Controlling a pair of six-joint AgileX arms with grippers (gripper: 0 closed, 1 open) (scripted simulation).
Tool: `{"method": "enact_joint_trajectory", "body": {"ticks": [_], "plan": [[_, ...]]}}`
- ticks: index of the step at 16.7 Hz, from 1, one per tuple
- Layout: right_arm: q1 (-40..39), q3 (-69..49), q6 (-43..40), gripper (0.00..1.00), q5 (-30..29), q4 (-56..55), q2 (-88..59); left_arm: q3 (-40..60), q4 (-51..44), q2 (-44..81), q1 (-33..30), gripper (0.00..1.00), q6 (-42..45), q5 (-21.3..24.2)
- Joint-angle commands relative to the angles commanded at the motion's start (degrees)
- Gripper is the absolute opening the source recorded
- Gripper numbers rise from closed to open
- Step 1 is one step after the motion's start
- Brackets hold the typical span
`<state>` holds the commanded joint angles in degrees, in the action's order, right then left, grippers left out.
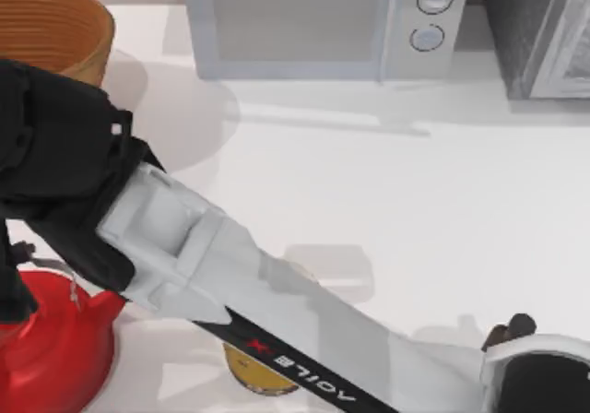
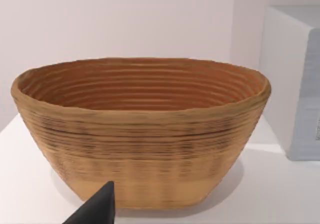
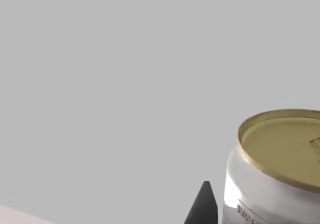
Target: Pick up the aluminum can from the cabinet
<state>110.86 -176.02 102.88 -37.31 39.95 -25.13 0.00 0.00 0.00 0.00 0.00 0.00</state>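
Right jaws (image 3: 202,206) beside the aluminum can (image 3: 275,169).

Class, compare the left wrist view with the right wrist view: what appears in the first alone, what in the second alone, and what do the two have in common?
Left wrist view alone: a woven brown basket standing on the white table, with the pale grey microwave beside it. Right wrist view alone: the aluminum can, upright, with a gold top and silver wall, against a plain grey background. Shared: each has one dark fingertip of its own gripper rising from its lower edge.
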Motion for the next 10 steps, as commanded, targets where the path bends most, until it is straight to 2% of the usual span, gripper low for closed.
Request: {"method": "enact_joint_trajectory", "body": {"ticks": [10], "plan": [[49.4, -76.9, 44.2, 0.0, -14.5, 20.7, -14.3, 0.0, 0.0, 0.0, 0.0, 1.0, 0.0, 0.0]]}}
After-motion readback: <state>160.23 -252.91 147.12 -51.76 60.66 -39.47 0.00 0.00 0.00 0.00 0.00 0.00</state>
